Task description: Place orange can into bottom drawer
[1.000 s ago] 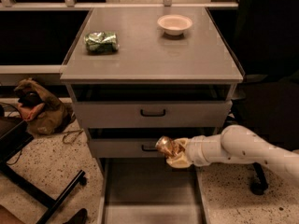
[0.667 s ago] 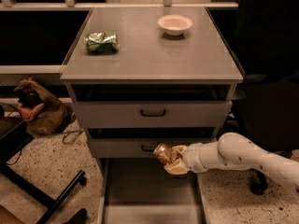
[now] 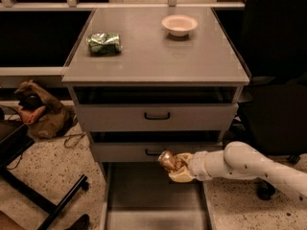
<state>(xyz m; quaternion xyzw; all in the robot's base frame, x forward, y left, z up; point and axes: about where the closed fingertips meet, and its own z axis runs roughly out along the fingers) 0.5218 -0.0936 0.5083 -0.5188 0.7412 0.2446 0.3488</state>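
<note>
The orange can (image 3: pixel 168 160), shiny and dented, is held in my gripper (image 3: pixel 175 167), which reaches in from the right on a white arm. The gripper is shut on the can and holds it above the back right part of the open bottom drawer (image 3: pixel 152 200), just in front of the middle drawer's handle. The bottom drawer is pulled out toward the camera and its flat grey floor shows.
The grey cabinet top (image 3: pixel 153 51) carries a green dented can (image 3: pixel 104 43) at the left and a white bowl (image 3: pixel 179 25) at the back right. A brown bag (image 3: pixel 41 114) lies on the floor at the left. Black chair legs (image 3: pixel 43 195) stand at the lower left.
My gripper with the orange can has moved a little down and to the left, lower over the open bottom drawer.
</note>
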